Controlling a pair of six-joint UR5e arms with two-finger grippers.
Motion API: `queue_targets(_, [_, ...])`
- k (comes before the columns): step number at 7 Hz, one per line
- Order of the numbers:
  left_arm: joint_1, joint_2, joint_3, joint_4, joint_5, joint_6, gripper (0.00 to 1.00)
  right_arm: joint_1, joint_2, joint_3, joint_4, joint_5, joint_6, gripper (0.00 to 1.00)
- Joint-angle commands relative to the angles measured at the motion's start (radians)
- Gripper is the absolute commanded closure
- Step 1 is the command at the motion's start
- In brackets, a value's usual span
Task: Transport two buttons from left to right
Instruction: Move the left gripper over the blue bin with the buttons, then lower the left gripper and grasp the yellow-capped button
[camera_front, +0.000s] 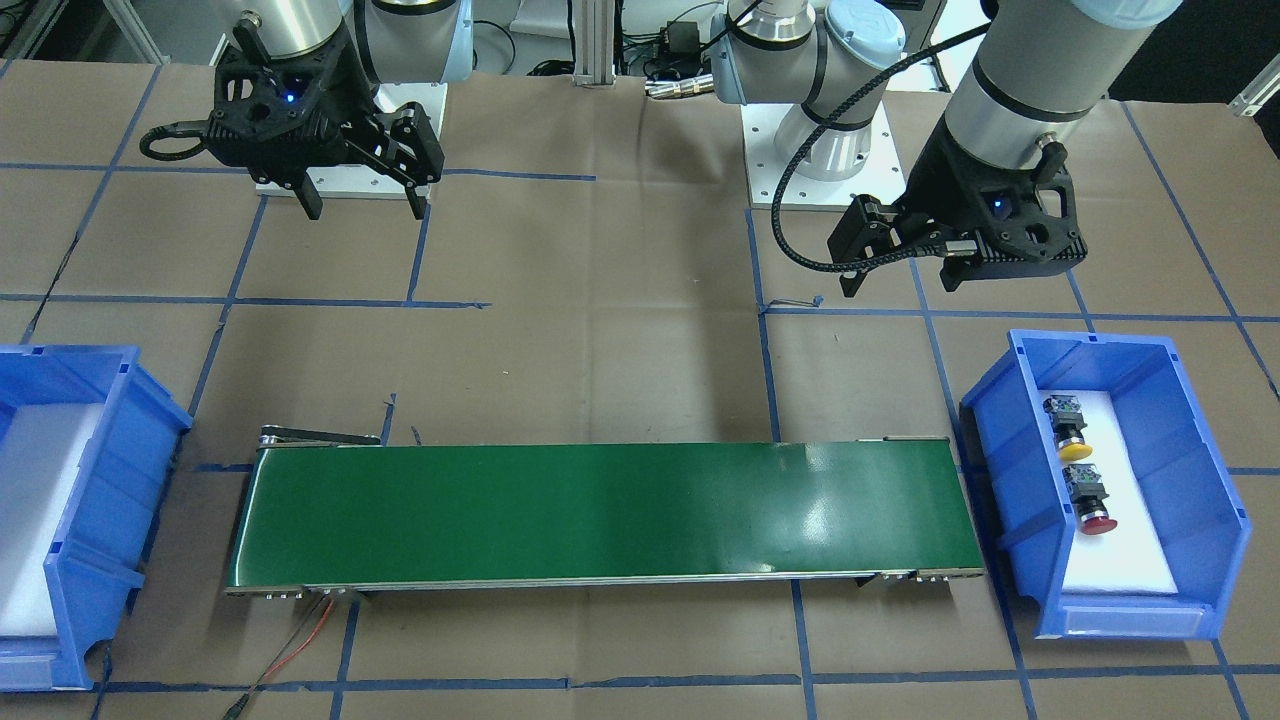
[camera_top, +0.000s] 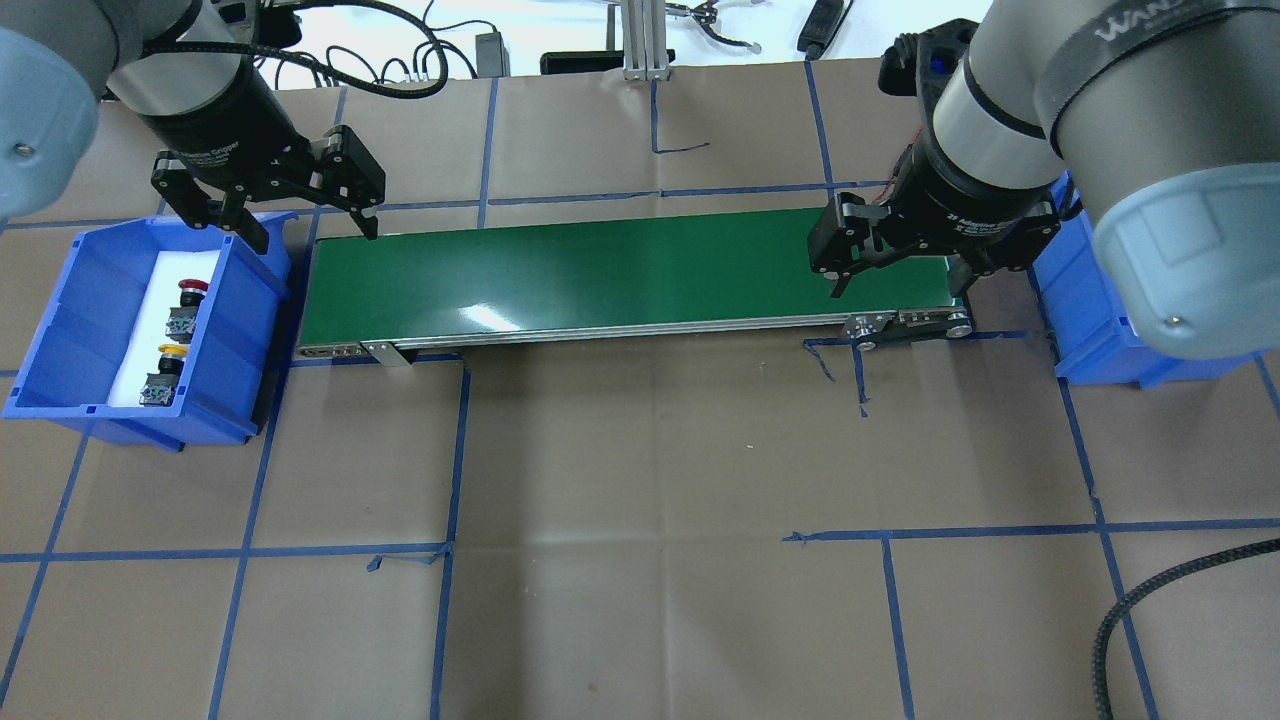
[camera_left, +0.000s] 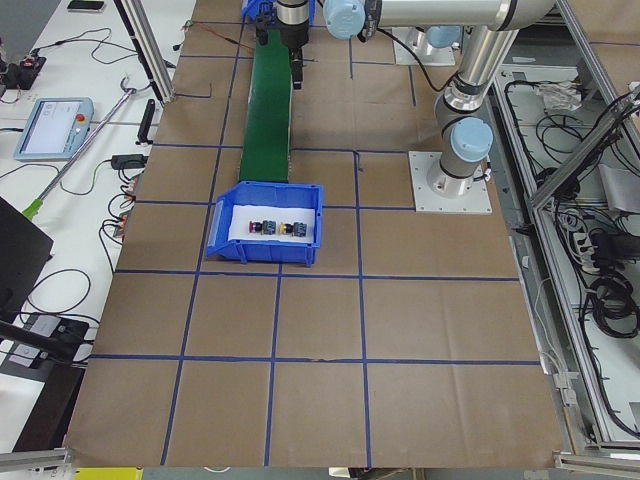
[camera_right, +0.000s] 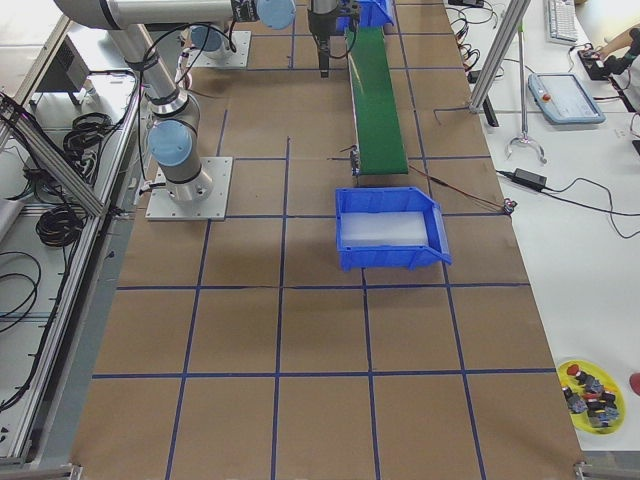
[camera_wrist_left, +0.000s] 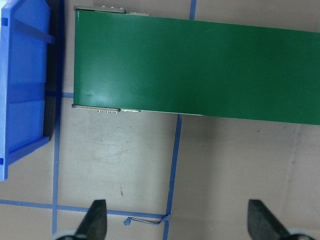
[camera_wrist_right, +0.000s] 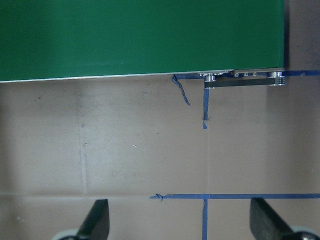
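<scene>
At the first pick, our left gripper (camera_top: 315, 232) and right gripper (camera_top: 897, 292) gape empty; next we must grasp the red-capped black-and-grey push-button (camera_top: 186, 305).

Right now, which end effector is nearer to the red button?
Left. The left end effector hangs open by the blue bin that holds the red button; the right end effector is open at the opposite end of the conveyor belt.
</scene>
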Motion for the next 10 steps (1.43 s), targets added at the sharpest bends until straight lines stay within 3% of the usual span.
queue_targets(1, [0.023, 0.000, -0.007, 0.004, 0.002, 0.076, 0.00, 0.000, -0.005, 0.003, 0.001, -0.002, 0.000, 0.00])
queue_targets(2, [0.073, 0.002, -0.026, 0.008, 0.001, 0.165, 0.00, 0.000, -0.005, 0.002, 0.001, -0.002, 0.000, 0.00])
queue_targets(6, [0.496, -0.020, -0.085, 0.054, 0.004, 0.553, 0.00, 0.000, -0.001, 0.003, 0.001, -0.001, -0.002, 0.00])
queue_targets(10, [0.555, -0.089, -0.180, 0.261, 0.006, 0.620, 0.00, 0.000, -0.001, 0.003, 0.001, 0.001, -0.003, 0.00])
